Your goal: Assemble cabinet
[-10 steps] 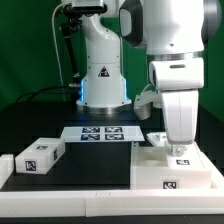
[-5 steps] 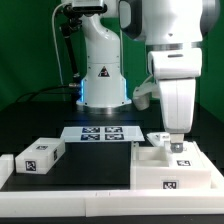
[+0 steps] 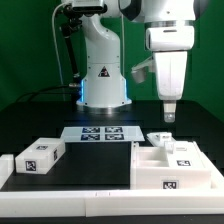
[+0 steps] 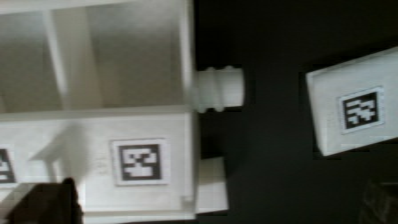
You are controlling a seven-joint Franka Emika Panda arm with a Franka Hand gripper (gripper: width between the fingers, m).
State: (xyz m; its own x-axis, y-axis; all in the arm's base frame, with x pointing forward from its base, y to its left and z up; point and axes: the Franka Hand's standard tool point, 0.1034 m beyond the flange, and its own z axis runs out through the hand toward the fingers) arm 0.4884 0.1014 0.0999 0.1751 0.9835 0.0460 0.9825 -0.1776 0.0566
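Claw (image 3: pixel 168 115) hung open and empty above cabinet (image 3: pixel 178 166); 1 loose block (image 3: pixel 40 155) far aside remained unfitted.

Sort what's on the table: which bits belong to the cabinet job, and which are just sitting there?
Job: cabinet body; loose tagged block; small white piece on the body; gripper, open above it.
Not job: marker board; table rim.

Arm upright, gripper (image 3: pixel 168 115) pointing down, jaws apart, empty.
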